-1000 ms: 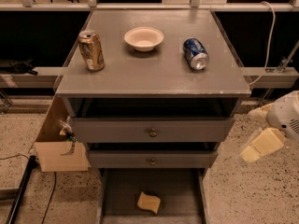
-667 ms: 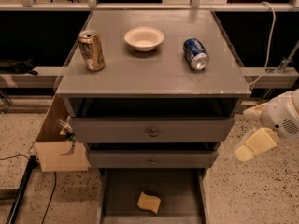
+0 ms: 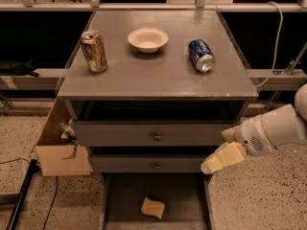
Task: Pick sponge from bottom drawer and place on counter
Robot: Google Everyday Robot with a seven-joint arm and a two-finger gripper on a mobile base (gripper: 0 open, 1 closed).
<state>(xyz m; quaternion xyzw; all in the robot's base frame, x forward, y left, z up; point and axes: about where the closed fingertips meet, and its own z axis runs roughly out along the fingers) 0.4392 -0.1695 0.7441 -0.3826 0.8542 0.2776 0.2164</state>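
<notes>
Ok so starting closest to the camera: the bottom drawer (image 3: pixel 184 195) is pulled out, and the sponge (image 3: pixel 152 208) lies flat on its dark floor, a bit left of centre, with nothing touching it. It's the only thing I can see in there.

Just above and to the right, the gripper (image 3: pixel 221 158) hangs off the white arm that reaches in from the right edge. It sits beside the cabinet's right front corner, level with the lower of the two knobbed drawers (image 3: pixel 124 134), so it's above the open drawer's right side and well apart from the sponge. It holds nothing. It's wide open.

On the left, a cardboard box (image 3: pixel 60 157) leans against the cabinet's side.

Further back is the counter (image 3: pixel 153 75), with a gold can (image 3: pixel 94 51) standing upright on the left, a white bowl (image 3: pixel 148 39) in the middle toward the back, and a blue can (image 3: pixel 201 55) lying on its side on the right (plenty of bare grey in front for a drop-off).

Progress-wise, I'd call this very early. The drawer is open, so access is sorted, but the reach down, the grab, the lift and the placing on top are all left to do.
</notes>
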